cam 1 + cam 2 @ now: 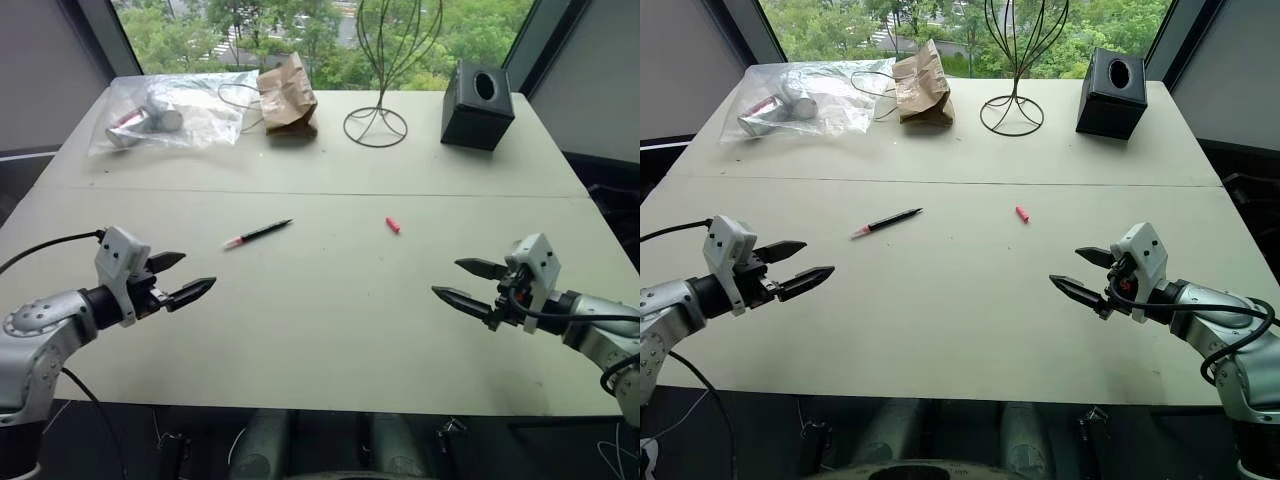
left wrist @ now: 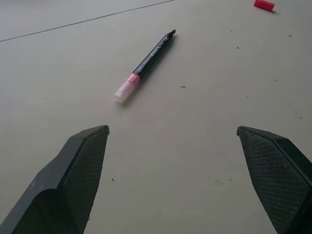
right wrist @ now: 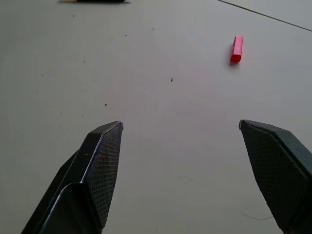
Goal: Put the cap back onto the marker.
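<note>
Across the pale beige table (image 1: 320,330), we are seeing the slim black marker (image 1: 258,234) with its pinkish-red end lying apart from the tiny red plastic cap (image 1: 392,225). Our left gripper (image 1: 190,277) and right gripper (image 1: 458,280) are hovering nearby, jaws spread wide, holding nothing.

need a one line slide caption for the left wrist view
Open left gripper hovers above the table, aimed at the uncapped marker, with the red cap lying apart from it.
</note>
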Controlling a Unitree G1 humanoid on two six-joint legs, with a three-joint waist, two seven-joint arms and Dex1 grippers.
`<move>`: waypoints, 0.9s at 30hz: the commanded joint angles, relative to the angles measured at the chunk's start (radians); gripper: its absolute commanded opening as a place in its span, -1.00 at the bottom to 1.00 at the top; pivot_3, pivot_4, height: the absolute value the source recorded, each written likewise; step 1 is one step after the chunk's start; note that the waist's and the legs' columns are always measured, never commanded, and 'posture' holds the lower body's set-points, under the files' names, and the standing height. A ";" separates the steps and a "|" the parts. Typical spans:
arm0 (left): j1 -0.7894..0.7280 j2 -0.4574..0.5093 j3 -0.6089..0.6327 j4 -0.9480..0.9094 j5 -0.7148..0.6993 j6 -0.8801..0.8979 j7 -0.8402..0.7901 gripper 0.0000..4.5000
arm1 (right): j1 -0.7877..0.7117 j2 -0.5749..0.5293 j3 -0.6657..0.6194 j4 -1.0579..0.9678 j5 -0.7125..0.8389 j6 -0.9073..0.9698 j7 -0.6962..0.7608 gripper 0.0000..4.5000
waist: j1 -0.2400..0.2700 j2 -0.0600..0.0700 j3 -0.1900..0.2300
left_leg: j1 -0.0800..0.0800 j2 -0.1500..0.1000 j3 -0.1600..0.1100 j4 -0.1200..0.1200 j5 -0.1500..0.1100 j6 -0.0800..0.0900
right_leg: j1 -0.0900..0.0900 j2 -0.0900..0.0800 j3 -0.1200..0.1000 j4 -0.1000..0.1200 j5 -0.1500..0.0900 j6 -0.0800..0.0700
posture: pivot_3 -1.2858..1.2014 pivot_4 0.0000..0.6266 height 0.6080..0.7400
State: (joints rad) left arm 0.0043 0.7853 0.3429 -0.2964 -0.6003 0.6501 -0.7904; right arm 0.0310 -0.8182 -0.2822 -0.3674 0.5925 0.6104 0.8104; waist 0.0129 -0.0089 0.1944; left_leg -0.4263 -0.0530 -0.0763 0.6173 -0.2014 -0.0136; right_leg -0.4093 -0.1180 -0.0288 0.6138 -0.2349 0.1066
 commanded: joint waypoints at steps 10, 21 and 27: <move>-0.036 -0.012 0.024 -0.015 -0.005 -0.017 0.031 0.96 | -0.001 0.019 -0.012 -0.035 -0.007 -0.012 -0.026 0.76 | 0.000 0.000 0.000 | 0.000 0.000 0.000 0.000 0.000 0.000 | 0.000 0.000 0.000 0.000 0.000 0.000 | 0.03 -0.52 1.00; -0.073 -0.044 -0.012 -0.014 0.011 -0.021 0.068 0.96 | 0.002 0.027 -0.015 -0.048 -0.005 -0.006 -0.047 0.76 | 0.000 0.000 0.000 | 0.000 0.000 0.000 0.000 0.000 0.000 | 0.000 0.001 0.000 0.000 0.000 0.000 | 0.03 -0.52 1.00; -0.082 -0.072 -0.030 -0.019 0.024 -0.024 0.096 0.96 | 0.000 0.033 -0.014 -0.053 -0.007 -0.007 -0.059 0.76 | 0.000 0.000 0.000 | 0.000 0.000 0.000 0.000 0.000 0.000 | 0.000 0.001 0.000 0.000 0.000 0.000 | 0.03 -0.52 1.00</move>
State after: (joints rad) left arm -0.0656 0.7129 0.3092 -0.2955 -0.5844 0.6444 -0.6999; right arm 0.0330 -0.7904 -0.2820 -0.3877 0.5822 0.6109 0.7529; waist 0.0132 -0.0089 0.1944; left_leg -0.4262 -0.0534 -0.0761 0.6173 -0.2012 -0.0134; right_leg -0.4091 -0.1169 -0.0289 0.6138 -0.2348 0.1067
